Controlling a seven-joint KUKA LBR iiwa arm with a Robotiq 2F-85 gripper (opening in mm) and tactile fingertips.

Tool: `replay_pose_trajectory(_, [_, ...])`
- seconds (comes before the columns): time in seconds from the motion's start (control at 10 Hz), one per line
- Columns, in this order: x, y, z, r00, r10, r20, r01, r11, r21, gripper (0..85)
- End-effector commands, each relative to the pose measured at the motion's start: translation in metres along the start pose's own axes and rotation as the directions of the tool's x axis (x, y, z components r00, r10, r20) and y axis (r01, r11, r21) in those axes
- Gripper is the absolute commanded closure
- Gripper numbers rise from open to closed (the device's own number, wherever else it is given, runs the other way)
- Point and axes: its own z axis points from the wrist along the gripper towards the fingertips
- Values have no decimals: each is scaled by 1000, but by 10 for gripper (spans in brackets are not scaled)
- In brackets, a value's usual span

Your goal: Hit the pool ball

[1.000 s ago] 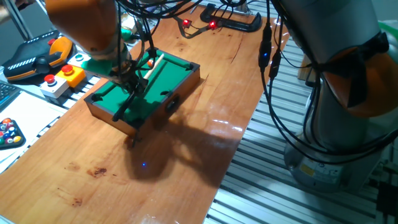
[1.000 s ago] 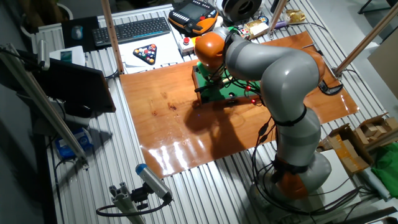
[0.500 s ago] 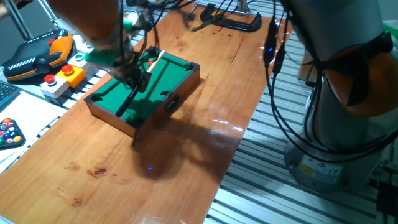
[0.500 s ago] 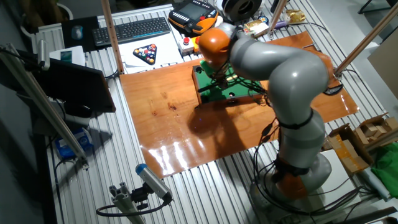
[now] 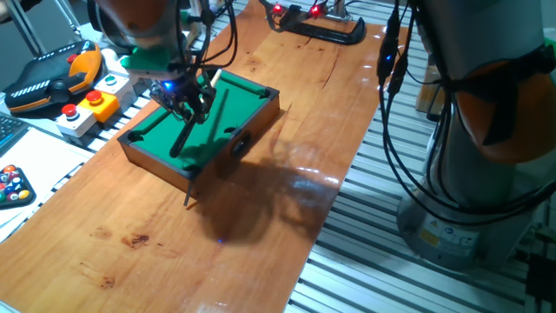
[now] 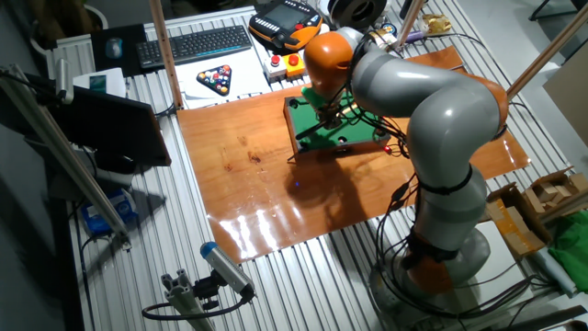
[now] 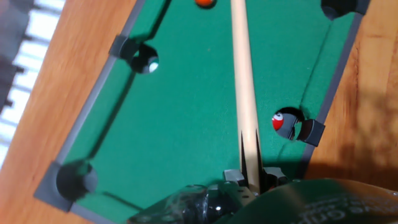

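One fixed view: we hover the gripper [image 5: 185, 103] over the miniature pool table [image 5: 201, 122], a dark cue [image 5: 189, 130] slanting down across the green felt [image 5: 221, 109]. The ball hides behind our hand here.

The other fixed view: our arm [image 6: 432, 101] arches over the wooden table [image 6: 266, 175], wrist above the felt; everything is too small to judge the ball or the fingers.

Hand view: there it is, the pool ball [image 7: 205, 2], orange, at the top edge, just left of the pale cue shaft [image 7: 244, 87]. Our fingers [image 7: 233, 177] look clamped on the cue's butt. A red ball [image 7: 280, 122] sits in the right side pocket.

The danger, we reckon: the cue line runs beside the ball, so a straight push could slide past it.
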Motion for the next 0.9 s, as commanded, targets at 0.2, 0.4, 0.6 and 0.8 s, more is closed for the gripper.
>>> replay_pose_trajectory(0.2, [2, -3, -2, 999, -27, -38, 27, 1000, 4, 840])
replay_pose_trajectory(0.4, [6, -4, -2, 998, -16, -63, 16, 1000, 6, 840])
replay_pose_trajectory(0.6, [11, -6, -2, 998, -14, -68, 15, 1000, 6, 840])
replay_pose_trajectory(0.8, [23, -7, -1, 997, -33, -65, 33, 999, 2, 840])
